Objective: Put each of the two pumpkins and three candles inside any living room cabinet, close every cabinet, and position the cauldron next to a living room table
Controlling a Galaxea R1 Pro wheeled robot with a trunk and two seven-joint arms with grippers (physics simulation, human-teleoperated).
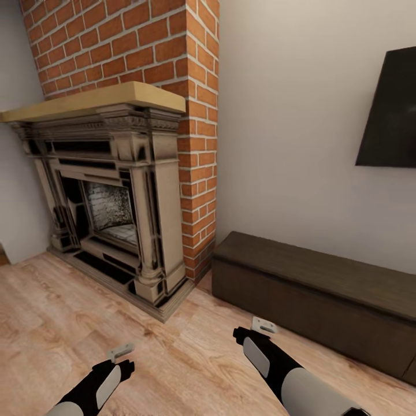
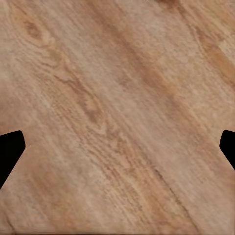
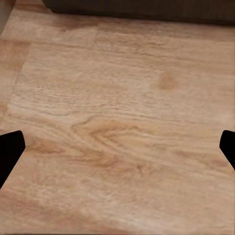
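The cabinet [image 1: 323,289], a long low dark-brown unit, stands against the right wall with its front flush and shut; its lower edge shows as a dark strip [image 3: 137,7] in the right wrist view. My left gripper [image 1: 119,350] hangs open over bare wooden floor, its dark fingertips [image 2: 10,149] wide apart with nothing between them. My right gripper [image 1: 263,325] is open too, a short way in front of the cabinet's left end, fingertips [image 3: 10,149] spread and empty. The pumpkins, candles, cauldron and table are out of view.
A fireplace [image 1: 115,202] with a pale wooden mantel and a brick chimney [image 1: 173,52] fills the left. Its stone base [image 1: 156,306] juts onto the wooden floor [image 1: 52,312]. A dark TV [image 1: 393,110] hangs on the wall above the cabinet.
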